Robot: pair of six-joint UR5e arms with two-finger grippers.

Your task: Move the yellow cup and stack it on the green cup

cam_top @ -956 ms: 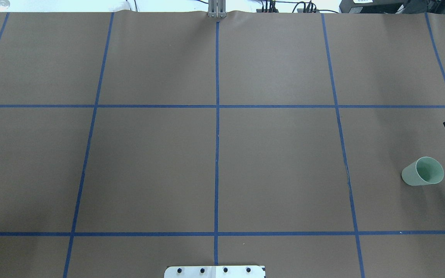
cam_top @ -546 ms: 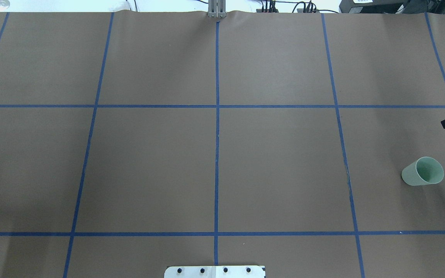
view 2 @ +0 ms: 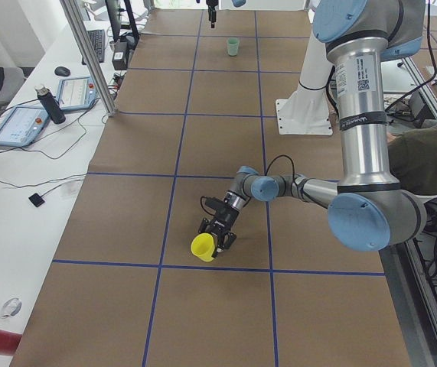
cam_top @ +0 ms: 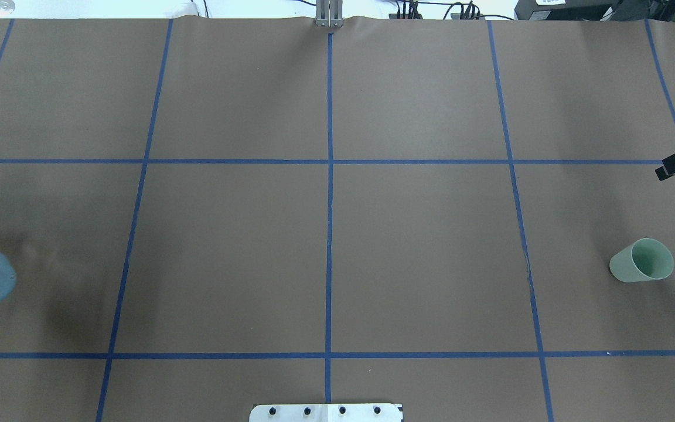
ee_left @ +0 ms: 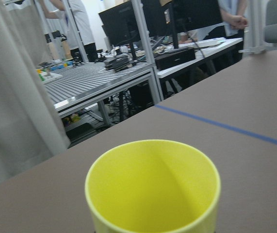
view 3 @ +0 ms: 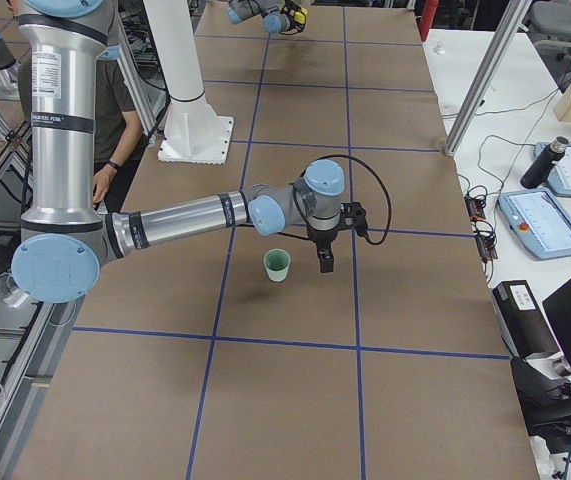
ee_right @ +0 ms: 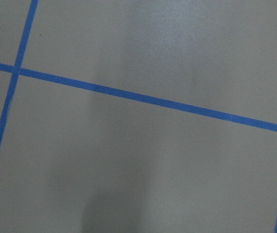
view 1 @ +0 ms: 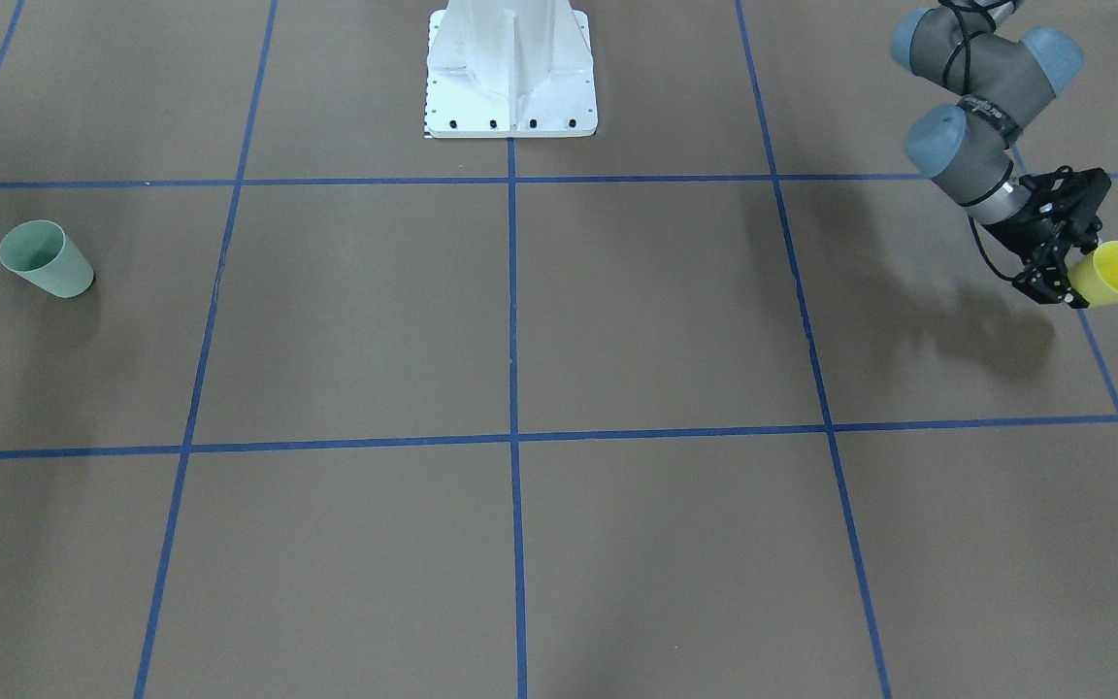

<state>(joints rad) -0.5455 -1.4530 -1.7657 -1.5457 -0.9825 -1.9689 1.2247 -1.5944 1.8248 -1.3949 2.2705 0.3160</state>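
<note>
While the left gripper (view 1: 1071,275) clamped the smooth yellow cup (view 1: 1117,274) at frame right, blue tape (view 1: 512,320) gridded the brown table (view 1: 656,320); the right gripper (cam_top: 668,170) gaped wide.

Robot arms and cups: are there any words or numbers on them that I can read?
None can be read for sure.
left arm: dark print runs down its silver tube, too small to read.
right arm: the same kind of print, too small to read.
yellow cup: plain, no writing.
green cup: plain, no writing.
tablet on the side desk: screen too blurred to read.
</note>
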